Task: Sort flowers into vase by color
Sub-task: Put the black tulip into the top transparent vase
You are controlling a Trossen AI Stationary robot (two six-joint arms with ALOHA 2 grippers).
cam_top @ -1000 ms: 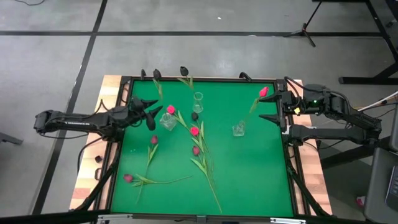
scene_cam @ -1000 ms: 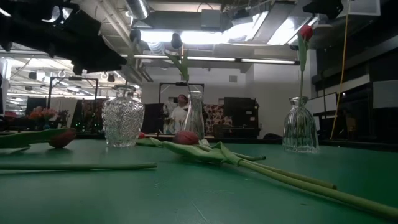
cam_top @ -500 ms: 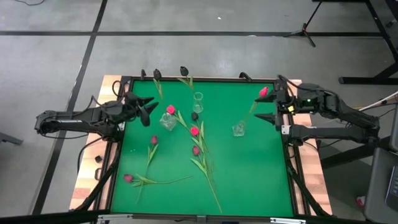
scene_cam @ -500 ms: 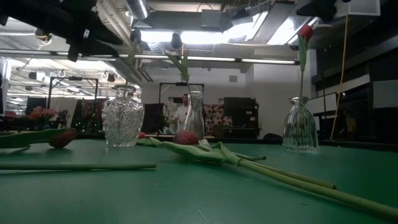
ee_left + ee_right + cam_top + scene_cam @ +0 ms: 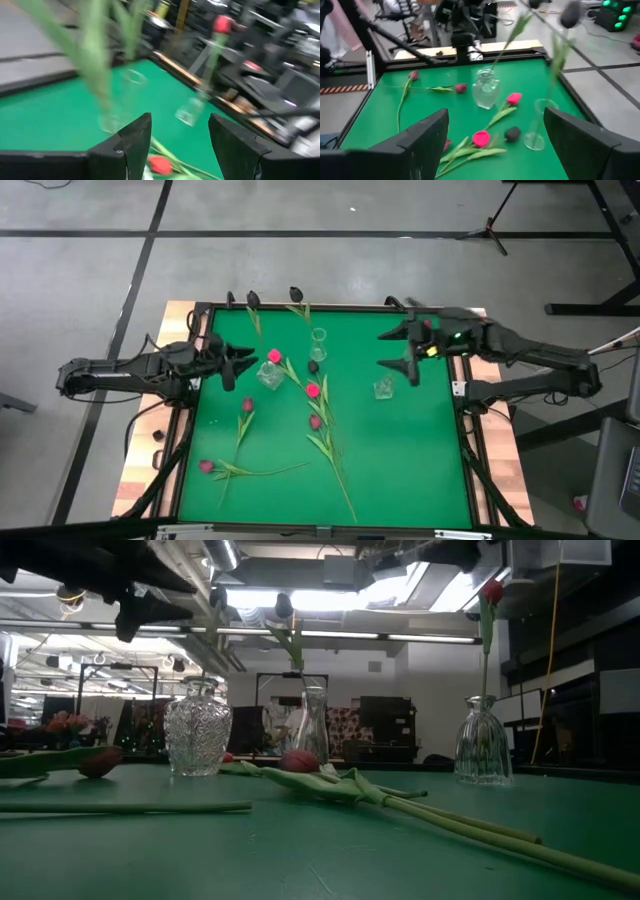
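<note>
Three glass vases stand on the green table: a cut-glass vase (image 5: 270,375) holding one near-black flower, a slim vase (image 5: 318,340) holding another, and a right-hand vase (image 5: 384,387) holding one pink-red flower (image 5: 492,590). Several tulips lie loose on the mat: pink-red ones (image 5: 313,390), magenta ones (image 5: 247,406) and a near-black head (image 5: 313,366). My left gripper (image 5: 235,362) hovers open just left of the cut-glass vase. My right gripper (image 5: 397,348) hovers open above the right-hand vase, by its flower's stem.
A raised dark frame (image 5: 330,307) borders the mat. Long stems and leaves (image 5: 330,450) run down the middle toward the near edge, and one flower (image 5: 206,466) lies at the near left. The near right of the mat (image 5: 420,470) holds nothing.
My right gripper has swung from the table's right edge in toward the left, staying open, and now hangs over the right-hand vase and its flower. My left gripper has risen, rolled and drawn back slightly from the cut-glass vase. The flowers and vases have kept still.
</note>
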